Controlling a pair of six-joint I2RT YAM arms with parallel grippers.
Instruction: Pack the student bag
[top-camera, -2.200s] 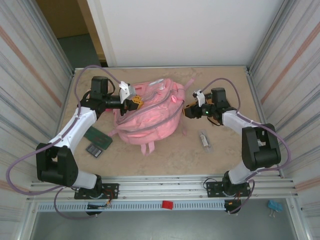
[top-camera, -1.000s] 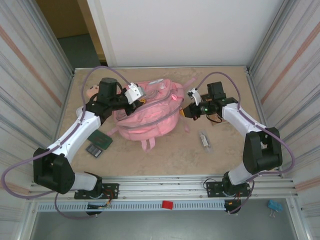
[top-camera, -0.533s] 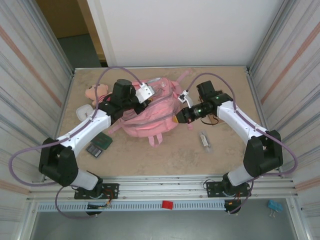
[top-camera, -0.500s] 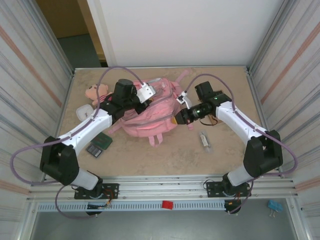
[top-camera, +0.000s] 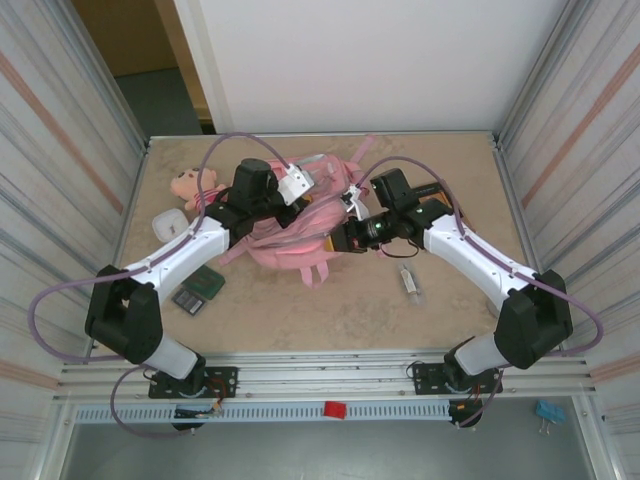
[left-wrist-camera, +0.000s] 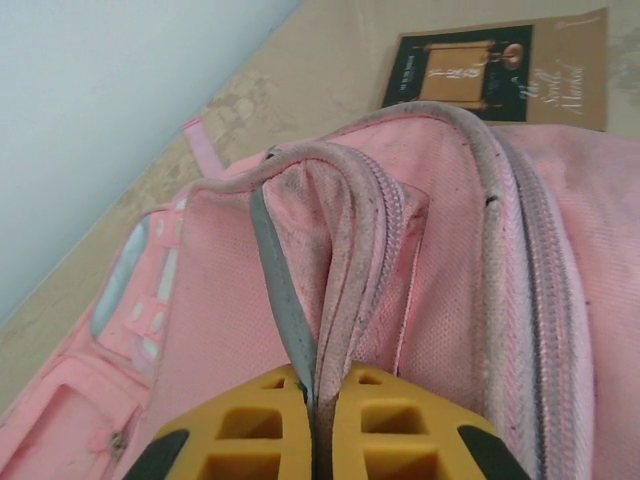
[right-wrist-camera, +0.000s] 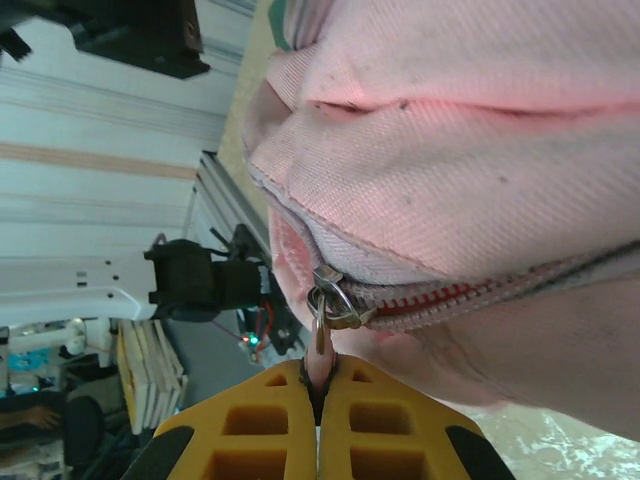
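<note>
Top view: we are seeing bright, even light coming from overhead. The table (top-camera: 450, 310) is looking evenly lit, with only soft, faint shadows falling under the right arm (top-camera: 470, 262) and along the student bag (top-camera: 285, 245). The ribbed side walls (top-camera: 60, 150) are leaning outward from wide-angle distortion and catching faint streaks of sheen.

Left wrist: the bag fabric is reading sharp and the booklet (left-wrist-camera: 495, 75) a bit softer. The left gripper (left-wrist-camera: 318, 390) is blurring at the bottom edge, and the back wall (left-wrist-camera: 90, 90) is washing out pale.

Right wrist: a reddish glow is running along a fold and the zipper pull (right-wrist-camera: 328, 303) is glinting. The right gripper (right-wrist-camera: 320, 385) and the background are looking soft.
</note>
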